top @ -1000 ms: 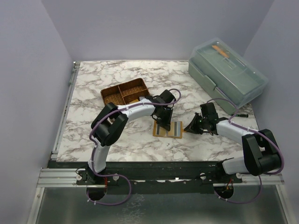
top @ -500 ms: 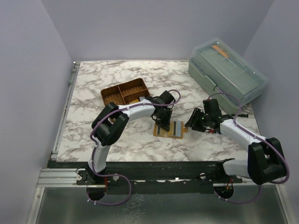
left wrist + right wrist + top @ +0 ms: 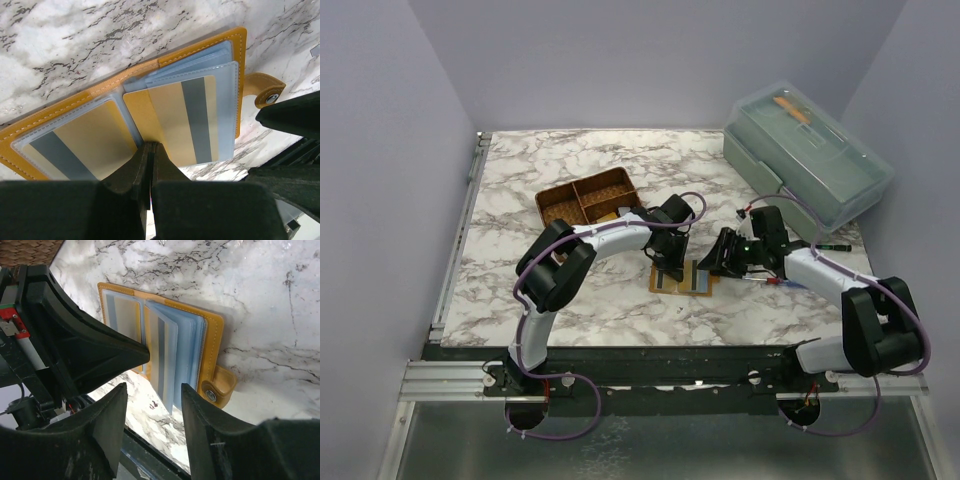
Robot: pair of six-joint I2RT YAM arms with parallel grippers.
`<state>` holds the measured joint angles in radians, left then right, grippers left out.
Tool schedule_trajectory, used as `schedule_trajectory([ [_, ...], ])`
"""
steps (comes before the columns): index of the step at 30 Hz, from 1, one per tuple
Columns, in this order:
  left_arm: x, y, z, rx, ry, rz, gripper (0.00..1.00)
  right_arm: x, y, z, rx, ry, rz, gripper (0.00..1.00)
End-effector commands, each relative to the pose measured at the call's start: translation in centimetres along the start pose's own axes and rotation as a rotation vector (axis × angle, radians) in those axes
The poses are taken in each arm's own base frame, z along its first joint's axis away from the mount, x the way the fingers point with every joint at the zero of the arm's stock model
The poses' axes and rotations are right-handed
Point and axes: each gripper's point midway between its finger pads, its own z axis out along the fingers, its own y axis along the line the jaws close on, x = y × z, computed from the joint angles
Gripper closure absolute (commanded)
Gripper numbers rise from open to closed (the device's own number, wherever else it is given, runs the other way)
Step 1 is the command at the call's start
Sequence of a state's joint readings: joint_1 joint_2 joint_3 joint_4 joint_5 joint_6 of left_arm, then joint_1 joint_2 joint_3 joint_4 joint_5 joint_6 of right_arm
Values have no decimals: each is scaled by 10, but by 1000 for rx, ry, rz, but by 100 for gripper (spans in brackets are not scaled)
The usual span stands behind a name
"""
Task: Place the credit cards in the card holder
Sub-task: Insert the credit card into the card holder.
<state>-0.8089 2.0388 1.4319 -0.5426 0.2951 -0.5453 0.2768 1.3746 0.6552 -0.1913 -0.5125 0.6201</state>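
Left gripper, pinched shut, pins the open card holder at its fold, five o'clock of the woven basket, two striped credit cards tucked in; right gripper, spread wide at its three o'clock, likely must lift the next sleeve.

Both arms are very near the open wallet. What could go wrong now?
The left jaws, shut, touch the card holder only at its fold, so a push from the open right jaws could turn or slide it.
The clear sleeves stand up loosely; the right jaws might bend them or catch the snap tab.
Both arms work close together and could collide.
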Motion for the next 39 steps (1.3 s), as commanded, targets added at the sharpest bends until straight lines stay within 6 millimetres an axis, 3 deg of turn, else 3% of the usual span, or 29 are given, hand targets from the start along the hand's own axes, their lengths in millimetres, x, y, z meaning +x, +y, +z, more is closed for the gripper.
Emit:
schedule_trajectory([
  [1, 9, 13, 15, -31, 28, -13, 100, 6, 3, 8, -46, 34, 4, 52],
  [16, 9, 11, 15, -24, 27, -15, 100, 14, 1, 19, -81, 73, 17, 63],
  [26, 4, 6, 10, -11, 12, -11, 100, 16, 12, 22, -136, 96, 20, 64],
  [32, -8, 0, -10, 9, -41, -11, 88, 16, 12, 24, -136, 99, 16, 65],
  [39, -18, -11, -37, 54, -106, -18, 83, 16, 10, 27, -123, 99, 22, 69],
])
